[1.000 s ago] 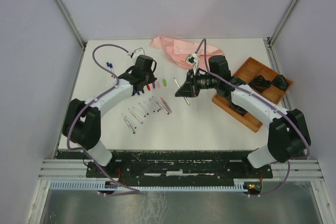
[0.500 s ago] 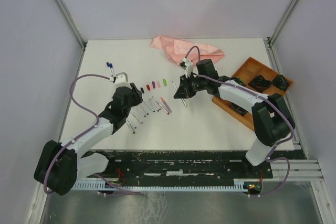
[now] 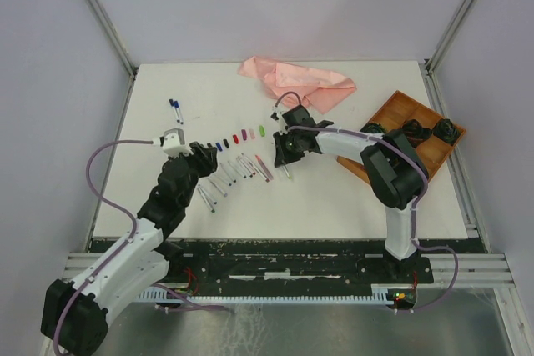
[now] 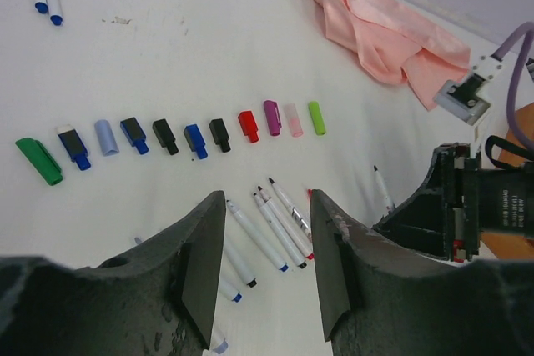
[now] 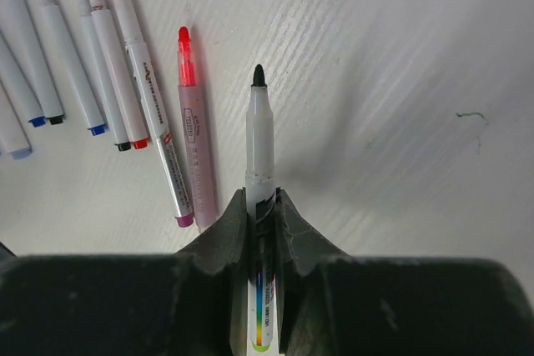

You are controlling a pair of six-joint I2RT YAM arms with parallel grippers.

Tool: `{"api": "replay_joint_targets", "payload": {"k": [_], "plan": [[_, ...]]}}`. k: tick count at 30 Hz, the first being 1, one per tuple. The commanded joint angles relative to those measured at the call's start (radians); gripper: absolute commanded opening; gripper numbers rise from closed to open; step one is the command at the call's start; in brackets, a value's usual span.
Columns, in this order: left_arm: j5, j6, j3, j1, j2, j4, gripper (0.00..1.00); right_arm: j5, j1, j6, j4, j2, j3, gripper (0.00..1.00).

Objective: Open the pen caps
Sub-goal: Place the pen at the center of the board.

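A row of pen caps (image 4: 175, 135) lies on the white table, running from green (image 4: 39, 160) through blue, black, red and magenta to lime (image 4: 315, 117); the top view shows the pen caps (image 3: 238, 137) too. My left gripper (image 4: 267, 199) (image 3: 203, 156) hovers open and empty, on the near side of the row, over several uncapped white pens (image 4: 267, 227). My right gripper (image 5: 260, 203) (image 3: 284, 151) is shut on an uncapped white pen (image 5: 259, 135) with a black tip, held low beside the lying pens (image 5: 125, 81).
A pink cloth (image 3: 296, 81) lies crumpled at the back. A wooden tray (image 3: 394, 112) with black objects (image 3: 413, 131) sits at the right. Two capped pens (image 3: 175, 110) lie apart at the far left.
My left arm has drawn back toward the near left and its jaws have opened. The right gripper has carried its pen down, close to the lying pens.
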Motion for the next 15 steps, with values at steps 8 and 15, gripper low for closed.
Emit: {"api": "replay_joint_targets", "payload": {"k": [8, 15], "plan": [[0.017, 0.000, -0.048, 0.000, -0.142, -0.036, 0.53, 0.173, 0.044, 0.053, -0.032, 0.044, 0.066, 0.16], [0.027, -0.024, -0.068, 0.002, -0.177, -0.050, 0.54, 0.140, 0.045, 0.055, -0.056, 0.067, 0.084, 0.24]]}}
